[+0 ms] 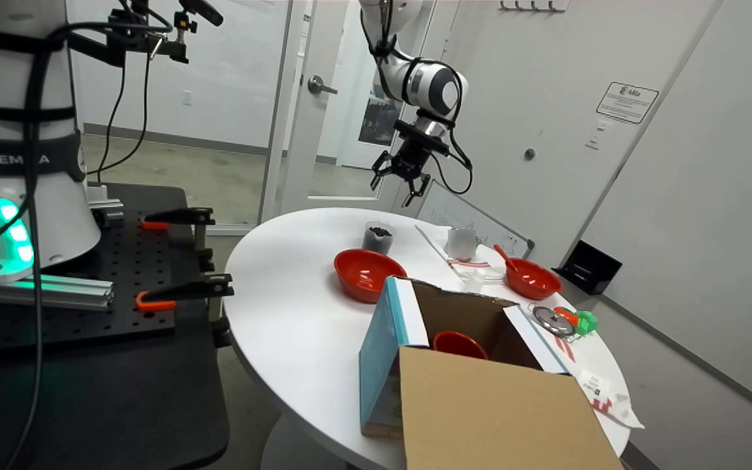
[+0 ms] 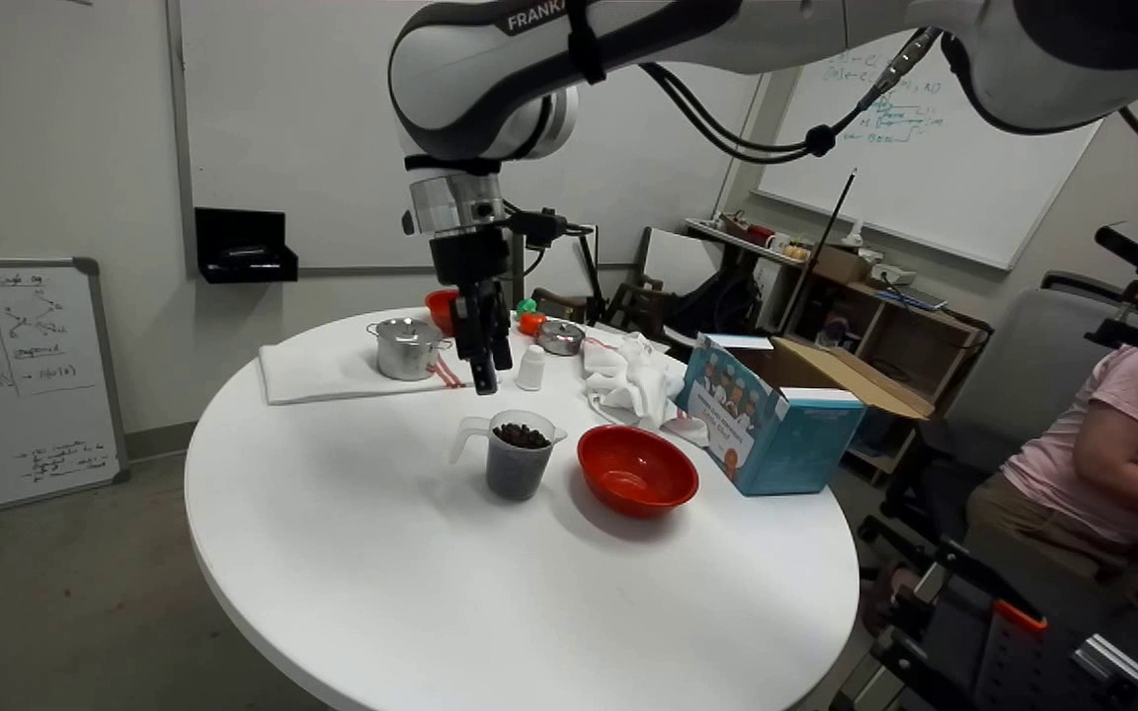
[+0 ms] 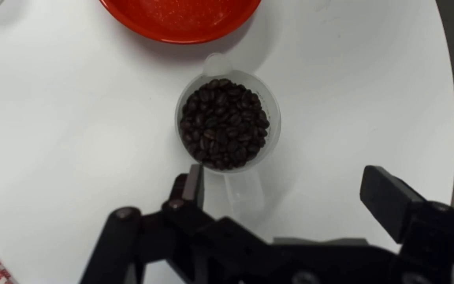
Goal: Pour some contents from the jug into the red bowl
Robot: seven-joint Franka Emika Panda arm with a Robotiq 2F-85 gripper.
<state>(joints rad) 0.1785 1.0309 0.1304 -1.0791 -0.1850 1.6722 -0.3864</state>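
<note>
Jug [image 2: 518, 464] of dark beans [image 3: 225, 122] is standing upright on the table [image 2: 569, 602], just below and left of centre in an exterior view, with the red bowl [image 2: 638, 469] sitting just beside it on the right. The wrist view is looking straight down on what the exterior views are catching only at a slant: beans spreading across the jug's round mouth, the spout [image 3: 217, 64] pointing up the frame toward the bowl, the clear handle [image 3: 244, 193] running toward the bottom edge. A red vessel [image 1: 459, 344] is sitting inside the open box [image 1: 379, 352] in an exterior view alone; a person [image 2: 1112, 454] in pink is appearing at far right in an exterior view. Lettering on the arm [image 2: 786, 39] is spelling "FRANKA" at the top of an exterior view; "NKA EM" is running across the robot's base [image 1: 62, 215] at left, while handwriting on a whiteboard [image 2: 26, 385] is proving too small to read. The tool [image 3: 283, 173] is hanging higher than the jug and apart from it, its two fingers [image 3: 193, 181] spread wide, the handle showing between them in the wrist view.
</note>
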